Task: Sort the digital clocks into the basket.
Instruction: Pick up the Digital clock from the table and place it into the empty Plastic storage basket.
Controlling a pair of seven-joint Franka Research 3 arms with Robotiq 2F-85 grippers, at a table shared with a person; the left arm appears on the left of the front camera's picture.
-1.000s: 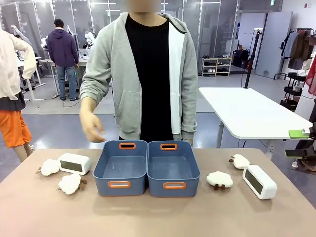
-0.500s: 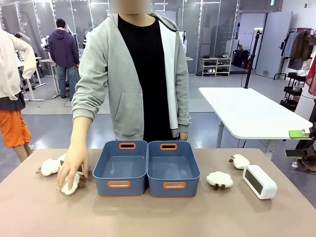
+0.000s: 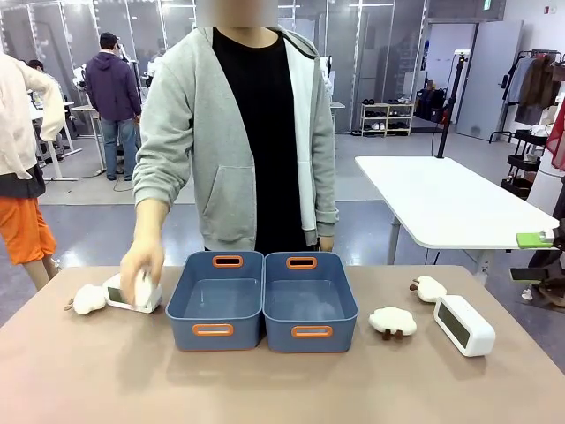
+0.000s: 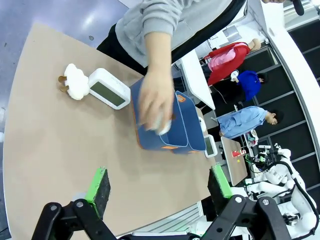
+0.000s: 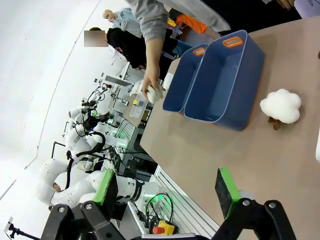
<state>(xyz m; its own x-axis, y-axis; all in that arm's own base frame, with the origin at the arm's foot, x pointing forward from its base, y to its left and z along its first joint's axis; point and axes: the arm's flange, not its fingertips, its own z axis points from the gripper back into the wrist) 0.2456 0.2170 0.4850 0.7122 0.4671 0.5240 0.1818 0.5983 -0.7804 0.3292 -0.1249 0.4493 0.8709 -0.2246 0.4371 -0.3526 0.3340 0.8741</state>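
Two digital clocks lie on the table: one at the left [image 3: 117, 294], partly behind the person's hand, and one at the far right [image 3: 463, 325]. Two identical blue baskets stand side by side in the middle, the left one [image 3: 216, 329] and the right one [image 3: 311, 330], both with nothing inside; I cannot tell which one the task means. From the left wrist, the left clock [image 4: 109, 89] lies beyond my open left gripper [image 4: 160, 183]. My right gripper [image 5: 167, 187] is open too, well short of the baskets [image 5: 220, 85]. Neither gripper holds anything.
The person's hand [image 3: 141, 263] holds a white plush sheep above the left clock, beside the left basket. Another sheep [image 3: 88, 299] lies at the far left. Two more sheep [image 3: 393, 321] [image 3: 428, 288] lie between the right basket and the right clock.
The person's hand came down onto a plush sheep at the left and has lifted it off the table, up over the left clock. Clocks, baskets and grippers have not moved.
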